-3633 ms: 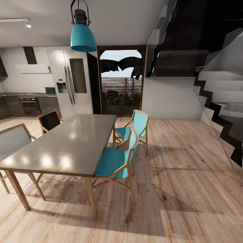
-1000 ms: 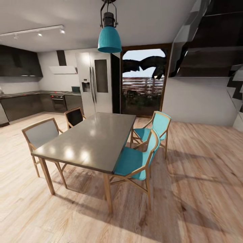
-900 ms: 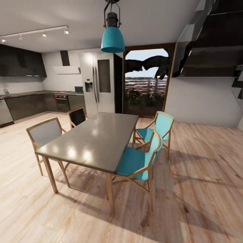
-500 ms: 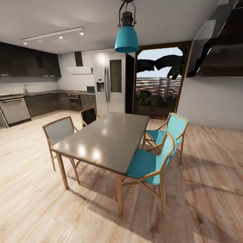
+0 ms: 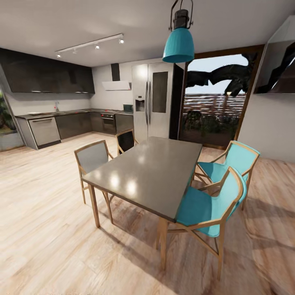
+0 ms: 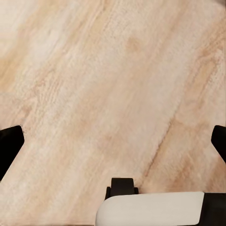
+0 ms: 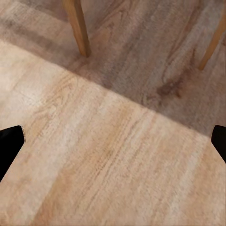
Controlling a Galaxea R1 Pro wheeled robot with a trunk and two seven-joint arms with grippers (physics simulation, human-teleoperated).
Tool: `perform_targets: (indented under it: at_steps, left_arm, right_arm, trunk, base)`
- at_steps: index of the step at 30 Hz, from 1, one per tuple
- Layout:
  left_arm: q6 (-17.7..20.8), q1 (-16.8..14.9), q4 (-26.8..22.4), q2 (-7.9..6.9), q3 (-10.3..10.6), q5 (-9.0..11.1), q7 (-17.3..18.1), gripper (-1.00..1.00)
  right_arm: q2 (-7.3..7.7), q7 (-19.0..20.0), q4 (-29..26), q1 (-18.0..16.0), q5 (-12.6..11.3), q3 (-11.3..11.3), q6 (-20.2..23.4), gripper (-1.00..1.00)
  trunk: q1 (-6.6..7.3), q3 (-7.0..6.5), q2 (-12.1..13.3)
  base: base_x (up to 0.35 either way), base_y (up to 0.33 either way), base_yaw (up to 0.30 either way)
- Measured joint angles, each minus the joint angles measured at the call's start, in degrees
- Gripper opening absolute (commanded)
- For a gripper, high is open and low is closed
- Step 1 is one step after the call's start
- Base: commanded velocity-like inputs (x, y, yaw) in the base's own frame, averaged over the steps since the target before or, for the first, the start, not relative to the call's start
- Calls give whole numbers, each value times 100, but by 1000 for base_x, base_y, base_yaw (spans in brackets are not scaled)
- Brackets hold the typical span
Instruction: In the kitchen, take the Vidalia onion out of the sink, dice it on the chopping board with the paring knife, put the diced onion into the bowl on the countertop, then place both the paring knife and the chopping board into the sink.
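View has swung left; countertop [image 5: 61,113] nearer centre.

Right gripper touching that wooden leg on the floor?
Apart. Right wrist view: open fingertips sit at the frame edges, a stretch of floor short of the wooden leg.

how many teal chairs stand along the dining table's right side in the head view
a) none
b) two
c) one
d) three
b, two teal chairs stand at that side of the dining table: the near teal chair and the far teal chair behind it; the two chairs across the table are grey and dark.
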State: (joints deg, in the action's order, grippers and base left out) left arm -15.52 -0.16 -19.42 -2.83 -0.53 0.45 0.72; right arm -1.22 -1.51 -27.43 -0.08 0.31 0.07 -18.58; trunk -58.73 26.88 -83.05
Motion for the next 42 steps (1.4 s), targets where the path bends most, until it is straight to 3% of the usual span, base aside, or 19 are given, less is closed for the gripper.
perform_targets:
  at_steps: [19, 42]
  left_arm:
    - [-78, 0, 24, -6, 1, -3, 0, 100]
    - [-79, 0, 26, 6, 5, -1, 0, 100]
  right_arm:
    - [0, 0, 70, 0, 0, 0, 0, 100]
    - [15, 0, 72, 0, 0, 7, 0, 100]
  trunk:
    - [0, 0, 0]
    - [2, 0, 0]
  base:
    - [5, 9, 251]
    - [182, 204, 251]
